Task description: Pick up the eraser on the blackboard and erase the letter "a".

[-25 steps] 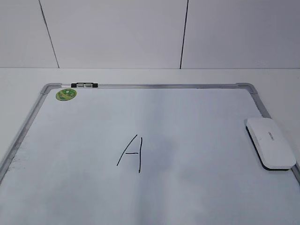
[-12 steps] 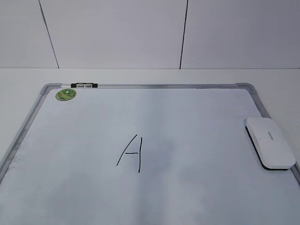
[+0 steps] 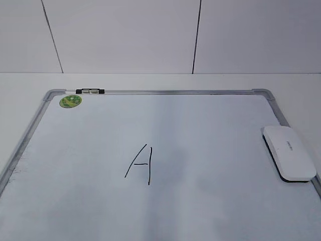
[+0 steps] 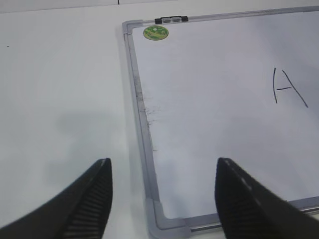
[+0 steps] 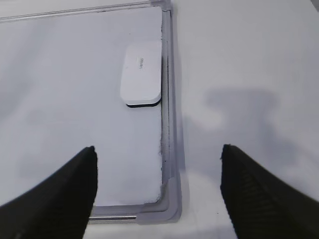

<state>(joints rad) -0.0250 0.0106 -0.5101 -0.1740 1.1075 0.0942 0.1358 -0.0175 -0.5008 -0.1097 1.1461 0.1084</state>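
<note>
Your left hand (image 4: 162, 191) and right hand (image 5: 158, 181) both hang released, grasping nothing. Eraser (image 3: 290, 152) sits flat at blackboard's (image 3: 165, 92) right edge; capital A (image 3: 140, 164) mid-board.

One blackboard (image 3: 150, 92), one eraser (image 3: 290, 152), one letter (image 3: 140, 164), one marker (image 3: 90, 91), one sticker (image 3: 70, 101).
</note>
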